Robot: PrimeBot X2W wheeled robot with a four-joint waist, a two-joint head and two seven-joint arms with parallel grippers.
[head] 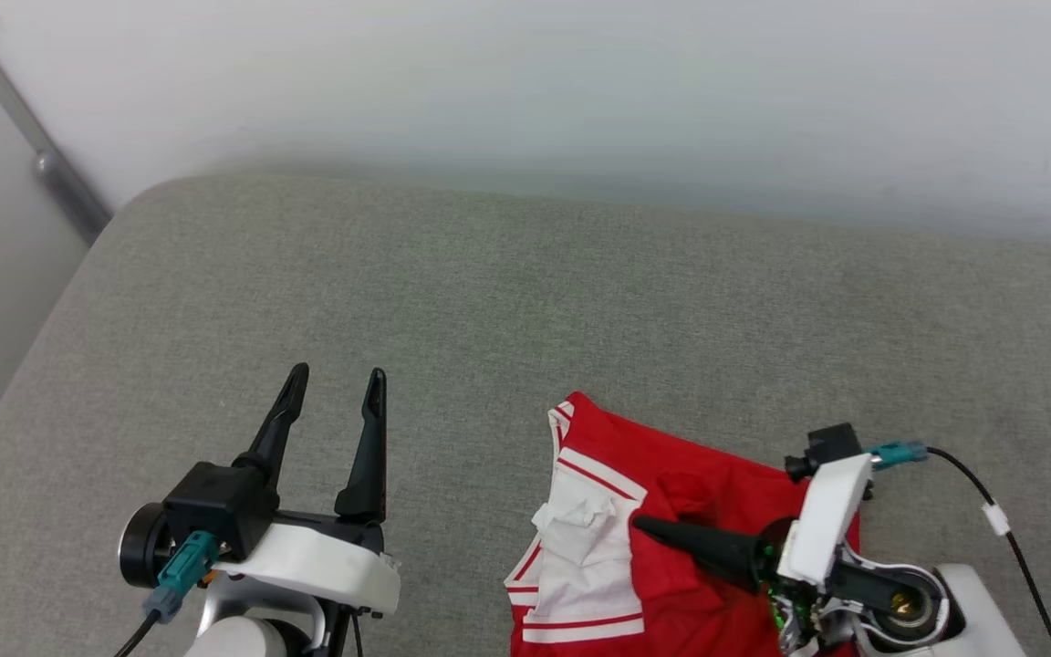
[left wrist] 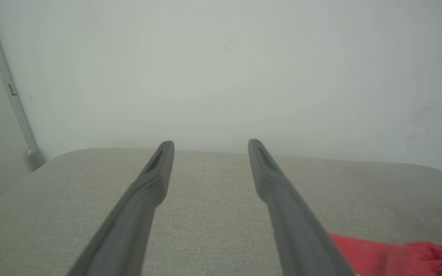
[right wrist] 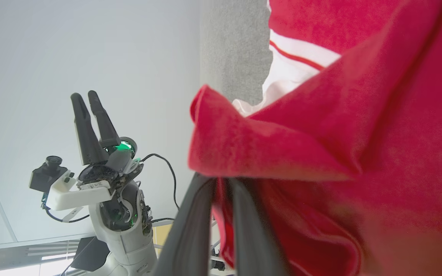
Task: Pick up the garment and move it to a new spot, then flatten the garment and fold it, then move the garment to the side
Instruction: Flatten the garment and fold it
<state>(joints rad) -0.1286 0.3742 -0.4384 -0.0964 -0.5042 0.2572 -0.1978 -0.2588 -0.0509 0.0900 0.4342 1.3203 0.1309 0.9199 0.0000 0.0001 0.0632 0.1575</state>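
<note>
My right fingers [head: 662, 532] are clamped together on a red fold of the garment [head: 717, 493], which lies spread out and partly folded at the near right of the cushion [head: 452, 301]. Its white sleeve with striped trim is turned up on its left side. From my right wrist, the red cloth sits pinched between the 2 fingers [right wrist: 190, 230] and bunches over their tips. I judge the grip is there to finish a fold, so this looks like the folding, with flattening already done.

My right wrist is rolled over so the fingers lie nearly level, reaching leftwards across the garment from its right edge.

My left fingers [head: 369, 447] stand wide apart with nothing between them. They sit at the near left and point towards the far wall [head: 525, 91] over bare cushion. That arm hangs to the left of the garment, not touching it. I take this as waiting, out of the cloth's way while my right arm folds. Its wrist view catches a red corner [left wrist: 397, 255] at the lower right.
</note>
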